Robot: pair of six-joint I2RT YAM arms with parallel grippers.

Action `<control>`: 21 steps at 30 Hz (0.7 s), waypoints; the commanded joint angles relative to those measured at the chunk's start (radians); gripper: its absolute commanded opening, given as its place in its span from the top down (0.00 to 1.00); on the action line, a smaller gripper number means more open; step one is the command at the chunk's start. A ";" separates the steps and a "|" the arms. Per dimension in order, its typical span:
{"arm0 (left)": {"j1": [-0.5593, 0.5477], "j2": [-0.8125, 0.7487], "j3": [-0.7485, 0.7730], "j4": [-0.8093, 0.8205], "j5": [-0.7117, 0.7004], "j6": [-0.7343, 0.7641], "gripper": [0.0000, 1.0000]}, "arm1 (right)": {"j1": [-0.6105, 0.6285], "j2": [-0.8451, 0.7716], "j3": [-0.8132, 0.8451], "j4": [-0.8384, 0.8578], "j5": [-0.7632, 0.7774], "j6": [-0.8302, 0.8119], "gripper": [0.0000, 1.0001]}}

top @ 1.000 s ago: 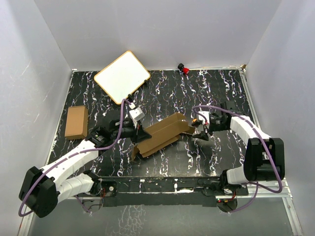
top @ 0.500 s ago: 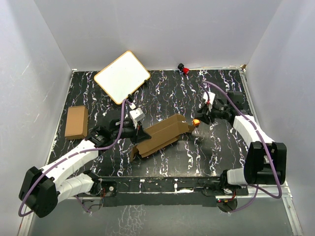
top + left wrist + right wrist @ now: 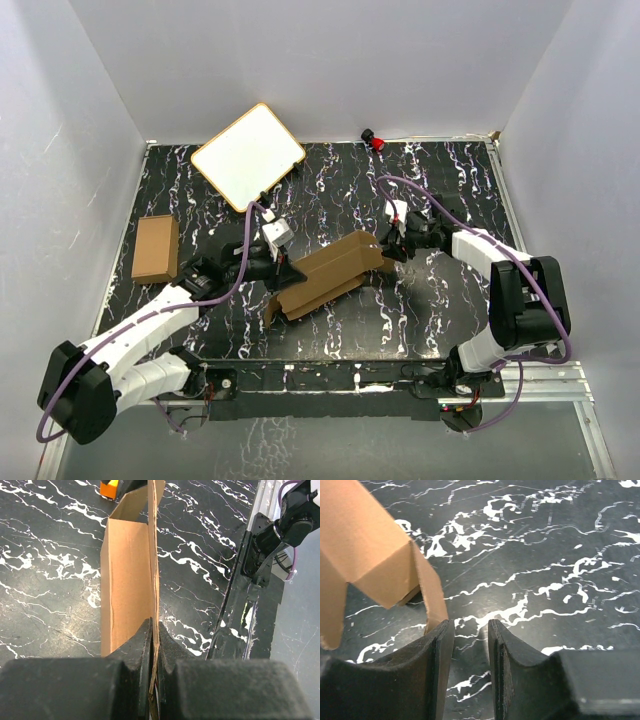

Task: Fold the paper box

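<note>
The paper box [image 3: 330,272] lies in the middle of the table as a long, partly formed brown carton with loose end flaps. My left gripper [image 3: 283,268] is shut on the box's upright side wall [image 3: 154,595] at its left end; the cardboard edge runs straight between the pads. My right gripper [image 3: 388,247] is at the box's right end, open with a narrow gap and nothing between its fingers. In the right wrist view an end flap [image 3: 427,587] hangs just outside the left fingertip [image 3: 442,635], at or near touching it.
A second small brown carton [image 3: 155,248] lies at the left of the table. A white board with a tan rim [image 3: 248,155] sits at the back left, and a small red object [image 3: 376,142] by the back wall. The table's near rail [image 3: 250,570] runs beside the box.
The right arm shifted a little near the box's right end, and its jaws narrowed. The left gripper and the box stayed put.
</note>
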 commanded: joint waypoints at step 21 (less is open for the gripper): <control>-0.006 -0.030 -0.026 0.059 -0.002 -0.019 1.00 | 0.035 -0.093 -0.103 -0.012 -0.189 -0.194 0.52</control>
